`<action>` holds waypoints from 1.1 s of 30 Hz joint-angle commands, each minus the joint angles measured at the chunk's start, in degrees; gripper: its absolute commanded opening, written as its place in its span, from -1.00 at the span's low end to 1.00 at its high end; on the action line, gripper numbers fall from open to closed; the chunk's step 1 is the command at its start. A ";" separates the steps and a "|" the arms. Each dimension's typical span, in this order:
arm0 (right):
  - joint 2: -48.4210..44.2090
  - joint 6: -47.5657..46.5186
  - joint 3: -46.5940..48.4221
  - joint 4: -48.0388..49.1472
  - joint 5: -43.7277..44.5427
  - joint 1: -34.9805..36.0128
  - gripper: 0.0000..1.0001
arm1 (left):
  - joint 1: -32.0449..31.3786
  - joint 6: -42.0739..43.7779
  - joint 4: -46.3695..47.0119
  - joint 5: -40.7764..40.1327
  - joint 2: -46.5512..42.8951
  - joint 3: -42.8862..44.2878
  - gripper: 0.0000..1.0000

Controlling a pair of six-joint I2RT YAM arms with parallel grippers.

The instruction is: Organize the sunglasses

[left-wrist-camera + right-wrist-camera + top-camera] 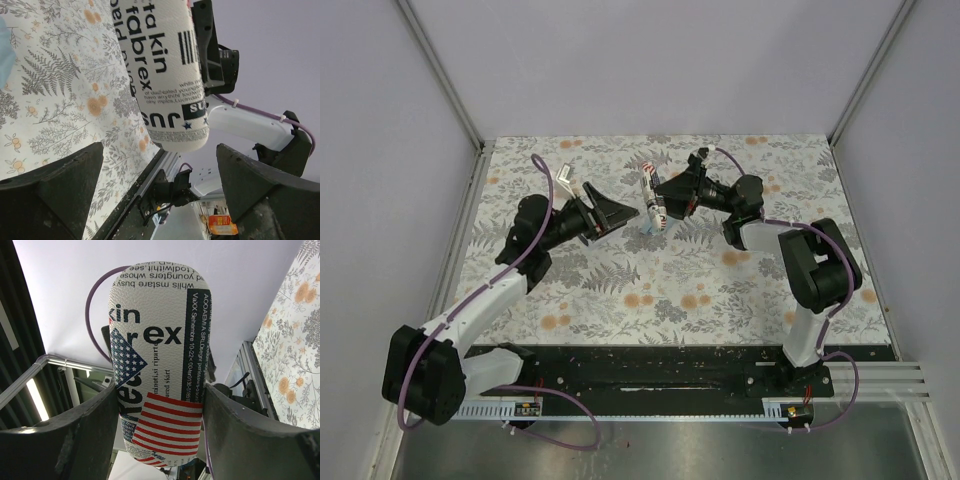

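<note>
Noting the right end effector [160,390] clamped across the shut case [160,335], and the left end effector [160,145] spread wide and empty with the case's free end just ahead of it; sunglasses unseen, likely inside, so hold the squeeze steady, lid shut.

I see the case [160,360] filling the middle of the frame, its long axis running top to bottom. It is pinched between the two dark fingers [65,440] of the right gripper [160,405], one pressed against each long side. Its white pebbled skin carries black print, a blue star patch at centre left and red stripes near the bottom. A purple cable [86,310] loops out behind its upper left. The floral table [295,350] runs down the right edge, and a pale wall [60,280] fills the top.
</note>
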 commanded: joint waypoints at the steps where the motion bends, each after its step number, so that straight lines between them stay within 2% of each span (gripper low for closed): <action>1: -3.82 1.04 0.26 16.06 -0.51 0.47 0.01 | -1.88 -5.59 10.42 -3.67 3.31 3.13 0.98; 7: -4.61 0.86 -0.61 15.97 0.02 0.74 0.01 | -4.87 -9.90 17.80 -7.10 8.23 4.45 0.98; 12: -5.05 0.78 -0.70 15.89 -0.25 0.91 0.00 | -6.36 -10.61 19.40 -8.07 10.35 6.21 0.98; 14: -5.23 0.77 -0.97 15.71 -0.25 0.91 0.00 | -6.46 -10.26 18.96 -8.07 10.61 6.47 0.88; 17: -5.23 0.95 -0.97 15.80 -0.25 0.91 -0.01 | -6.46 -10.26 17.82 -7.46 11.40 7.35 0.55; 20: -5.14 1.21 -0.79 15.89 -0.16 0.91 -0.02 | -6.46 -10.96 18.34 -6.76 12.28 7.44 0.44; 26: -5.23 1.83 -0.26 15.80 -0.25 1.35 -0.07 | -6.46 -11.75 19.66 -6.14 13.60 7.70 0.38; 27: -5.31 2.00 -0.18 15.80 -0.25 1.44 -0.06 | -6.46 -12.01 19.83 -5.70 14.04 7.96 0.40; 29: -5.31 2.09 -0.18 15.89 -0.07 1.44 -0.07 | -6.46 -12.36 20.01 -5.17 14.56 8.40 0.58; 30: -5.23 2.09 -0.18 15.89 -0.07 1.53 -0.07 | -6.54 -12.45 20.01 -5.00 14.74 8.58 0.59; 33: -5.49 2.27 -0.09 15.80 -0.07 1.61 -0.08 | -6.46 -12.54 20.10 -4.64 14.83 8.58 0.39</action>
